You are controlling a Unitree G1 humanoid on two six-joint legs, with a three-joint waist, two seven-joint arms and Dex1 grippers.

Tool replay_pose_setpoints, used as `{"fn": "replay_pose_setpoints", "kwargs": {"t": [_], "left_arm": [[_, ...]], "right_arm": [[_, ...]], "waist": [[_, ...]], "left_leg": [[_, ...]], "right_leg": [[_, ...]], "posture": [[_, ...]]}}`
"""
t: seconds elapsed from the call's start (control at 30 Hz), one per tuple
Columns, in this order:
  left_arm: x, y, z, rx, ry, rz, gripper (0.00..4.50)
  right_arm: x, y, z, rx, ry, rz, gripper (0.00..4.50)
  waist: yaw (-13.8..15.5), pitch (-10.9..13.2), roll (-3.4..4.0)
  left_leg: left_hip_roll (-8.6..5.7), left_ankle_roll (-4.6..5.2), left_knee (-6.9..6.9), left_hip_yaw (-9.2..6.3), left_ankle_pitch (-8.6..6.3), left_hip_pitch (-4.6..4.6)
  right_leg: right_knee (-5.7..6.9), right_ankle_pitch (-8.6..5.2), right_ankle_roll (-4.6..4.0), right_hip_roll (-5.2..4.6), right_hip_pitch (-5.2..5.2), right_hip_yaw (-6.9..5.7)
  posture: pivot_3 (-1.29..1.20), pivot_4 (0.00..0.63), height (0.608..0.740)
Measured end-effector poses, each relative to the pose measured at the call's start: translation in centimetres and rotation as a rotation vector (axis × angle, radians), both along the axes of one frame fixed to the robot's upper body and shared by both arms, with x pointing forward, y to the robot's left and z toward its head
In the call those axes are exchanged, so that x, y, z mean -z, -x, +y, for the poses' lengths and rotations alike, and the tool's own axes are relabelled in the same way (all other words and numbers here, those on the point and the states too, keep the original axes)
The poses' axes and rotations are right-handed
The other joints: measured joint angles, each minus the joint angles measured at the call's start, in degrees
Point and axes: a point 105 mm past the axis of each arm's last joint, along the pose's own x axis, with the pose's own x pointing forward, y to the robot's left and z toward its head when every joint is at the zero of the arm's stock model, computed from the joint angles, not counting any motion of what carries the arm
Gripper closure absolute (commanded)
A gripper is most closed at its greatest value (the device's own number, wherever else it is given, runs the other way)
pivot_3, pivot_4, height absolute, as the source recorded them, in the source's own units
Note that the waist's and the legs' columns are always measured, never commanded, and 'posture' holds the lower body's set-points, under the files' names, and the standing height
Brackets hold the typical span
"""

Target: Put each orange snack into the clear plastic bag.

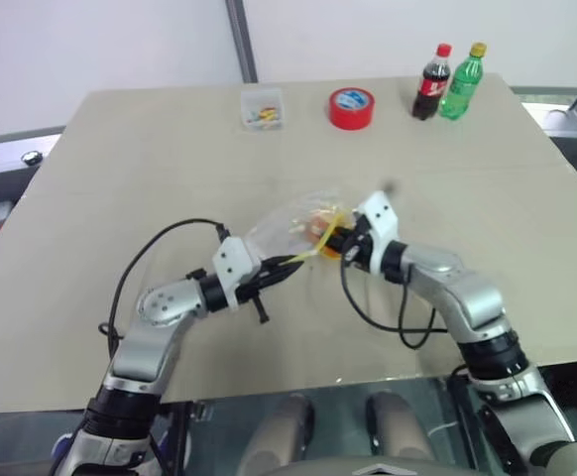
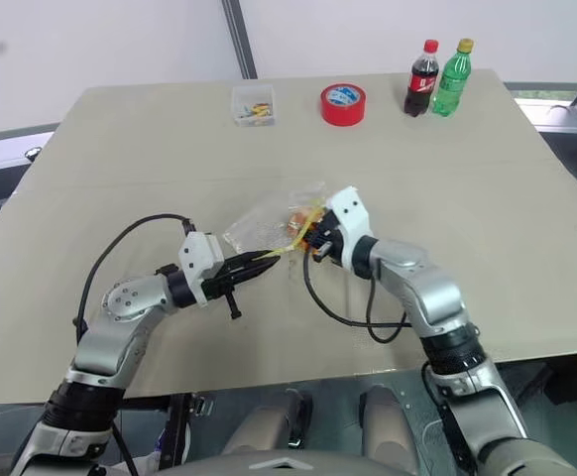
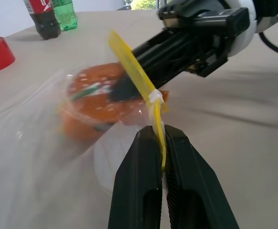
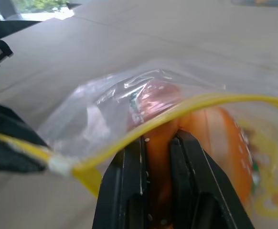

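The clear plastic bag (image 1: 287,228) lies crumpled at mid-table, its yellow strip (image 3: 138,76) stretched across the mouth. My left gripper (image 1: 301,260) is shut on that strip, and the left wrist view shows the strip pinched between the black fingertips (image 3: 151,143). From the other side my right gripper (image 1: 332,240) reaches into the mouth, shut on an orange snack (image 4: 160,138). The snack's speckled orange body (image 3: 93,102) shows through the plastic just past the strip. Whether a second snack lies in the bag I cannot tell.
Along the table's far edge stand a small clear box (image 1: 262,107), a red tape roll (image 1: 352,107), a cola bottle (image 1: 431,82) and a green bottle (image 1: 462,81). Black cables loop from both wrists over the table (image 1: 120,169).
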Motion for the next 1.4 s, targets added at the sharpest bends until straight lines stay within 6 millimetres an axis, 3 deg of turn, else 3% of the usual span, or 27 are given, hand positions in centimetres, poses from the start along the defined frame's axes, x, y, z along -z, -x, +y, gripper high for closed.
{"fn": "replay_pose_setpoints", "kwargs": {"t": [0.03,0.07,0.23,0.5,0.63,0.67,0.73,0.8,0.93,1.07,1.17,1.27,1.4], "left_arm": [[0.0,0.0,0.0,-0.001,0.0,-0.002,4.5],[0.0,0.0,0.0,-0.005,0.001,-0.005,4.5],[-0.4,-0.5,0.4,-0.055,0.043,-0.001,4.5],[-1.2,-2.2,1.5,-0.195,0.166,0.038,4.5],[-1.7,-2.5,1.3,-0.191,0.193,0.046,4.5],[-1.8,-2.6,1.2,-0.188,0.197,0.047,4.5],[-2.4,-2.9,1.3,-0.185,0.206,0.038,4.5],[-2.9,-3.0,1.3,-0.178,0.214,0.03,4.5],[-3.1,-2.9,1.2,-0.158,0.22,0.032,4.5],[-3.1,-2.8,1.2,-0.154,0.228,0.046,4.5],[-3.4,-2.7,1.0,-0.146,0.241,0.046,4.5],[-3.6,-2.5,1.1,-0.145,0.242,0.043,4.5],[-3.7,-2.3,1.2,-0.156,0.243,0.037,4.5]], "right_arm": [[0.2,-0.1,0.4,-0.017,0.007,-0.011,4.31],[0.4,-0.1,1.0,-0.044,0.012,-0.03,3.37],[1.0,-0.5,0.9,-0.045,0.042,-0.088,1.27],[-2.0,2.6,-4.5,-0.052,0.029,-0.188,1.27],[-1.5,3.2,-6.1,-0.034,0.136,-0.242,1.27],[-1.3,3.1,-6.6,-0.018,0.171,-0.263,0.72],[-0.9,2.7,-7.6,0.008,0.296,-0.346,0.04],[-0.3,2.0,-8.3,0.044,0.389,-0.416,0.04],[2.8,0.4,-9.1,0.079,0.557,-0.466,0.04],[2.8,-1.3,-8.2,0.107,0.537,-0.501,0.04],[3.0,-2.1,-7.5,0.114,0.491,-0.488,0.62],[3.5,-2.2,-7.3,0.106,0.458,-0.456,1.88],[2.9,-2.3,-7.9,0.111,0.412,-0.436,3.91]], "waist": [[0.0,0.0,0.0],[0.0,0.0,0.0],[0.1,0.0,0.0],[0.3,0.0,0.0],[0.2,0.0,0.0],[0.2,0.0,0.0],[0.3,0.0,-0.01],[0.3,0.0,-0.02],[0.2,0.0,-0.03],[0.0,0.0,-0.05],[0.3,0.0,-0.05],[0.4,0.0,-0.05],[0.3,0.0,-0.05]], "left_leg": [[0.0,0.0,0.0,0.0,0.0,0.0],[0.0,0.0,0.0,0.01,0.0,0.0],[-0.02,0.0,0.01,-0.02,0.0,-0.01],[-0.02,0.01,0.0,-0.09,-0.01,-0.03],[0.0,0.0,0.0,-0.07,-0.01,-0.02],[0.0,0.01,0.0,-0.06,-0.01,-0.02],[-0.01,0.0,0.02,-0.02,-0.01,-0.02],[-0.01,-0.01,0.02,-0.01,0.0,-0.01],[-0.01,-0.01,0.02,0.03,0.0,-0.01],[0.0,-0.02,0.03,0.06,0.01,0.01],[0.0,-0.02,0.02,-0.01,0.0,0.01],[-0.01,-0.01,0.02,0.01,0.0,-0.02],[0.0,-0.01,0.02,-0.01,0.0,-0.02]], "right_leg": [[0.0,0.0,0.0,0.0,-0.01,0.0],[-0.02,0.0,0.0,0.0,-0.01,0.0],[-0.05,0.0,0.0,-0.01,-0.02,-0.02],[-0.07,0.0,0.0,-0.02,0.03,-0.06],[-0.05,0.0,0.0,-0.01,0.03,-0.07],[-0.05,0.0,0.0,-0.02,0.03,-0.06],[-0.05,0.0,0.01,-0.03,0.04,-0.05],[-0.05,0.0,0.01,-0.03,0.04,-0.04],[-0.04,0.0,0.0,-0.01,0.03,-0.01],[-0.04,0.02,-0.01,0.01,0.04,0.03],[-0.06,0.02,-0.02,0.01,0.06,-0.02],[-0.12,0.02,-0.02,0.0,0.05,-0.01],[-0.11,0.02,-0.02,0.02,0.05,-0.01]], "posture": [[0.0,0.15,0.713],[0.0,0.15,0.713],[0.0,0.15,0.713],[0.0,0.15,0.713],[0.0,0.15,0.713],[0.0,0.15,0.713],[0.0,0.15,0.713],[0.0,0.15,0.713],[0.0,0.15,0.713],[0.0,0.15,0.713],[0.0,0.15,0.713],[0.0,0.15,0.713],[0.0,0.15,0.713]]}}
